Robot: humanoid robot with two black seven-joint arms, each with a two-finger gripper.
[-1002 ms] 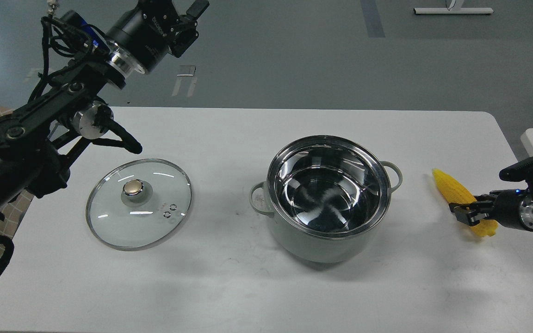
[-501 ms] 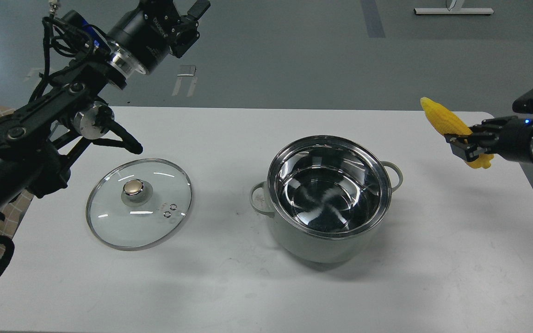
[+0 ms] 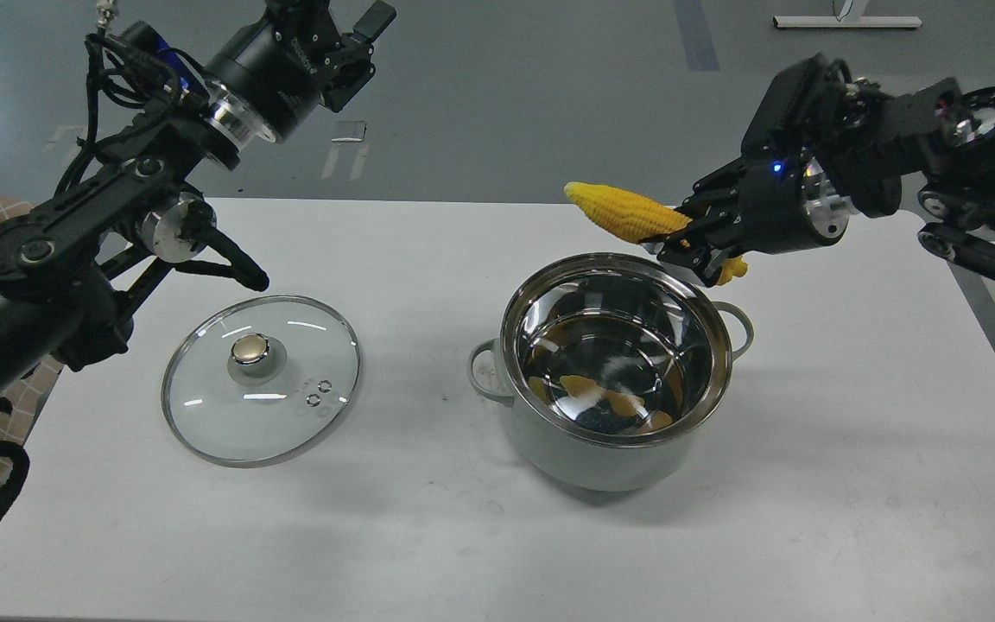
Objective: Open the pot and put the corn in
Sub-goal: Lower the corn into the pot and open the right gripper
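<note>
Yellow corn [image 3: 623,214] in right hand [image 3: 694,248]

The pot [image 3: 614,449] at frame centre is matt grey-green outside, mirror-shiny steel inside. At lower left, a glossy glass lid [image 3: 261,380] lies on the smooth white table [image 3: 428,536].

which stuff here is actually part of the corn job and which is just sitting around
Part of the job:
pot, open
corn, held by the right gripper above the pot's far rim

Just lying about:
glass lid, flat on the table
left gripper, raised, away
</note>
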